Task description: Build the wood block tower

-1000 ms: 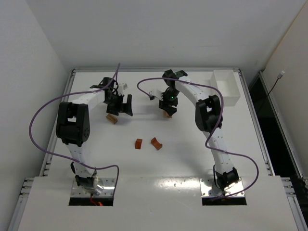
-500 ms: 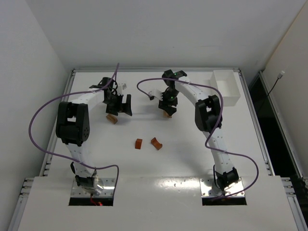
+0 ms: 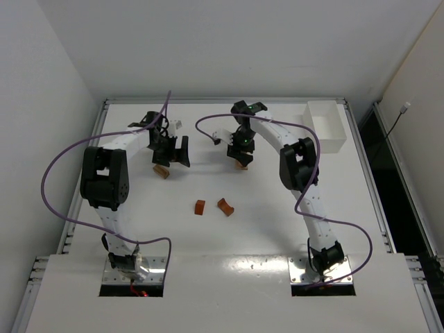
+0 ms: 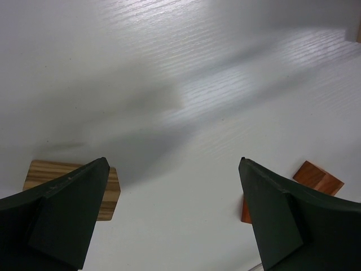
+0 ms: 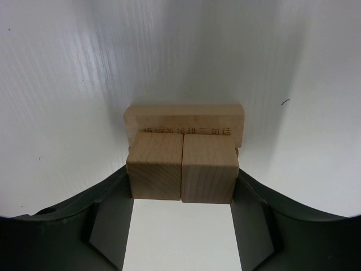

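While clamped on two pale cubes [image 5: 181, 165] fronting a bar [image 5: 184, 118], shows right gripper [image 5: 181, 182]; left gripper [image 4: 173, 165] spread wide; white tray [image 3: 327, 143] apart, contents indiscernible.

The white table [image 3: 277, 208] carries a white rectangular tray [image 3: 326, 128] at its far right corner. A striped tan wooden block [image 3: 160, 171] lies left, two reddish-brown blocks [image 3: 200, 207] near centre, and a pale bar [image 5: 183, 118] touching two pale cubes [image 5: 155, 166] farther back.
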